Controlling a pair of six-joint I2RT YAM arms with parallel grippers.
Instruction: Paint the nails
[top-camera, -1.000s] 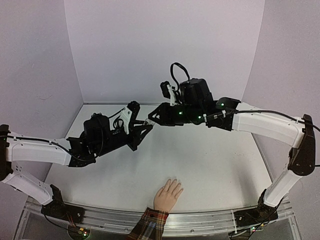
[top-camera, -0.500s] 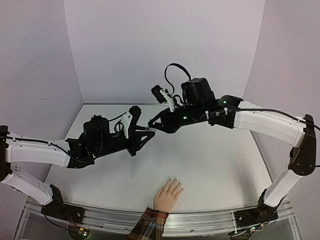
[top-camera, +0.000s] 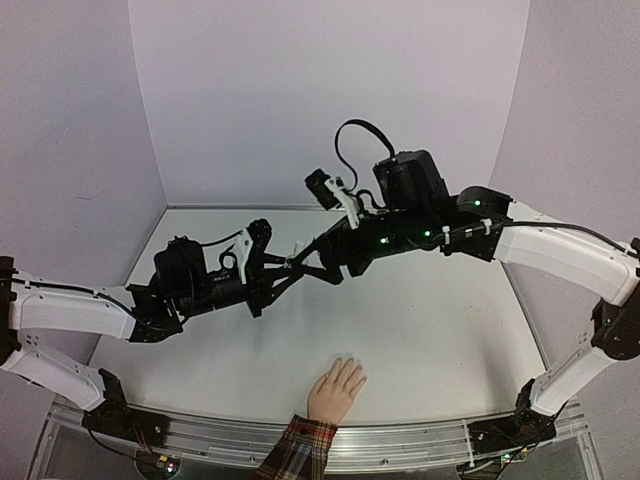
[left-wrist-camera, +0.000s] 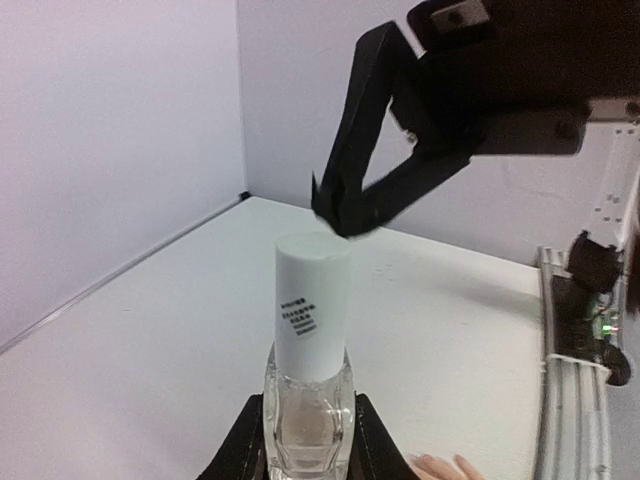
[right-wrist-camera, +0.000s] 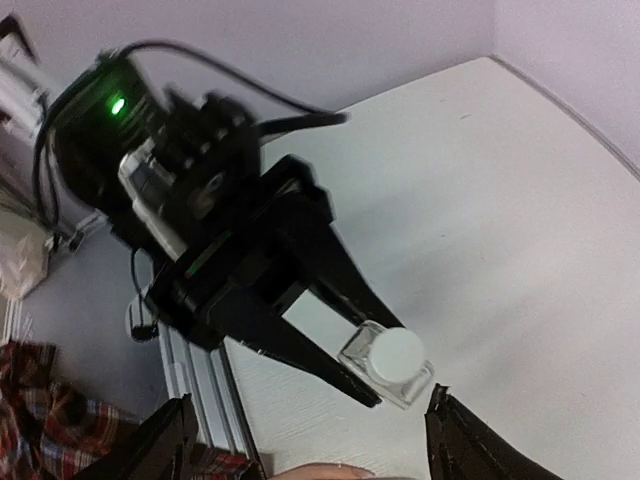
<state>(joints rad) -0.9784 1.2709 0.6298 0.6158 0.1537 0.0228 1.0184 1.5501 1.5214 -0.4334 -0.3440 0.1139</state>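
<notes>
A small clear bottle (left-wrist-camera: 308, 405) with a white cap (left-wrist-camera: 312, 300) stands upright between the fingers of my left gripper (left-wrist-camera: 308, 445), which is shut on its glass body. In the right wrist view the bottle (right-wrist-camera: 388, 366) lies just ahead of my right gripper (right-wrist-camera: 308, 396), whose jaws stand wide apart on either side of it without touching. From above, both grippers meet in mid-air over the table's middle, left gripper (top-camera: 288, 266) and right gripper (top-camera: 316, 262). The peach hand (top-camera: 335, 390) with the plaid cuff (top-camera: 300, 445) lies flat at the near edge, and its nails (top-camera: 347, 362) are barely discernible.
The white table (top-camera: 440, 330) is enclosed by pale walls at the back and sides. An aluminium rail (top-camera: 420, 440) runs along the near edge with both arm bases. Fingertips of the hand (left-wrist-camera: 440, 465) show at the bottom of the left wrist view.
My right gripper was shut at the bottle's cap and has now opened wide. The left arm with the bottle has shifted slightly lower and to the left.
</notes>
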